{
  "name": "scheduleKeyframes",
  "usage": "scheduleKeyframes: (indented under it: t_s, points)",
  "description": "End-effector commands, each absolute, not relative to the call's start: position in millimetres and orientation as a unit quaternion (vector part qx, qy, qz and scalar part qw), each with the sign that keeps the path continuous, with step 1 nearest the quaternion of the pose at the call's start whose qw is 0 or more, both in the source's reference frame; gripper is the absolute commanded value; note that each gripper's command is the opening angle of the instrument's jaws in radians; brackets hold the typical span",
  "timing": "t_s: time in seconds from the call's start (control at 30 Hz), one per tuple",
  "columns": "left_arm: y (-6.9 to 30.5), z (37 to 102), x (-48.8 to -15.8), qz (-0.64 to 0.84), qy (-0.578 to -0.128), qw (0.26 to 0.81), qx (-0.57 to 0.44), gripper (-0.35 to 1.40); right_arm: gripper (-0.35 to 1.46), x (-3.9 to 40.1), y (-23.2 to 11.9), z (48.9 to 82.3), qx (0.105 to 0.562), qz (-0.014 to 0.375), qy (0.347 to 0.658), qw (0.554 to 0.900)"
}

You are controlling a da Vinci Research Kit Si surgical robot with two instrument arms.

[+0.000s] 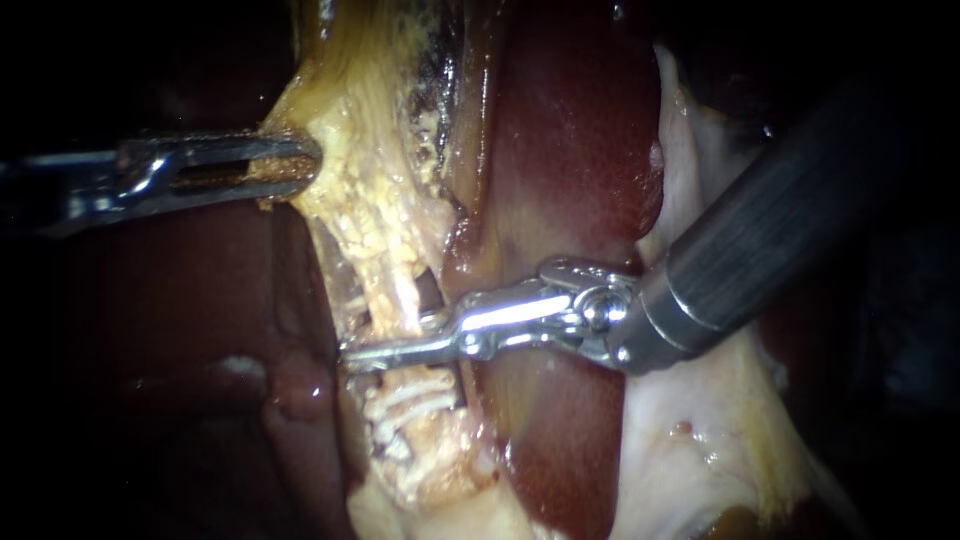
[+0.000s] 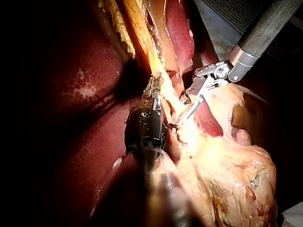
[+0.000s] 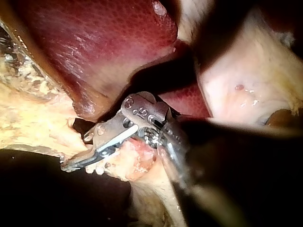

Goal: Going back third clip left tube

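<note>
My left instrument (image 1: 295, 165) comes in from the left, its jaws shut on the yellow tissue (image 1: 370, 130) and holding it taut. My right instrument (image 1: 400, 345) reaches in from the right across the liver. Its slim jaws show a narrow gap and lie at the pale tube (image 1: 392, 300) stretched below that tissue. Just under the jaws, pale clips (image 1: 410, 398) sit across the tube. In the left wrist view my left instrument (image 2: 154, 92) grips the yellow strand, with the right instrument (image 2: 188, 114) beside it. In the right wrist view the right instrument's jaws (image 3: 71, 163) point at the yellow tissue (image 3: 38, 123).
The dark red liver (image 1: 570, 150) fills the middle behind the right instrument's wrist. Pale whitish tissue (image 1: 700, 440) lies under the right shaft (image 1: 790, 220). More dark liver surface (image 1: 170, 330) lies beneath the left instrument.
</note>
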State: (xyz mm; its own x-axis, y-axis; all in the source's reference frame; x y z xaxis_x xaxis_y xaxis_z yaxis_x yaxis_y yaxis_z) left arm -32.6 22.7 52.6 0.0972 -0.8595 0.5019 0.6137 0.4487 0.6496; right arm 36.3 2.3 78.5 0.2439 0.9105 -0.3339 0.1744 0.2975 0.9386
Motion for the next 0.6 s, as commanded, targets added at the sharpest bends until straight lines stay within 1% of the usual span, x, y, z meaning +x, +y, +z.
scheduleKeyframes:
  t_s: [0.03,0.1,0.13,0.17,0.23,0.27,0.33,0.43,0.6]
  points:
    - [22.7,52.6,-32.6,-0.506,-0.441,0.728,0.138,-0.35,-0.35,36.3,2.3,78.6,0.507,0.306,0.534,0.603]
    - [22.6,52.6,-32.6,-0.506,-0.441,0.728,0.138,-0.35,-0.35,36.3,2.4,78.6,0.510,0.300,0.535,0.603]
    - [22.6,52.5,-32.6,-0.506,-0.441,0.728,0.138,-0.35,-0.29,36.3,2.4,78.7,0.505,0.291,0.540,0.607]
    - [22.6,52.5,-32.6,-0.506,-0.441,0.728,0.138,-0.35,-0.10,36.4,2.4,78.7,0.496,0.287,0.546,0.611]
    - [22.6,52.5,-32.5,-0.506,-0.441,0.728,0.138,-0.35,0.28,36.6,2.4,78.6,0.489,0.294,0.547,0.612]
    - [22.5,52.4,-32.5,-0.506,-0.441,0.728,0.138,-0.35,0.40,36.7,2.4,78.7,0.485,0.299,0.548,0.613]
    - [22.5,52.4,-32.3,-0.506,-0.441,0.728,0.138,-0.35,0.54,36.8,2.4,78.7,0.471,0.307,0.552,0.616]
    - [22.3,52.2,-32.2,-0.506,-0.441,0.728,0.138,-0.35,0.60,36.8,2.4,78.7,0.446,0.307,0.562,0.625]
    - [22.2,51.9,-32.2,-0.507,-0.441,0.728,0.138,-0.35,0.60,36.0,2.3,78.8,0.422,0.275,0.579,0.641]
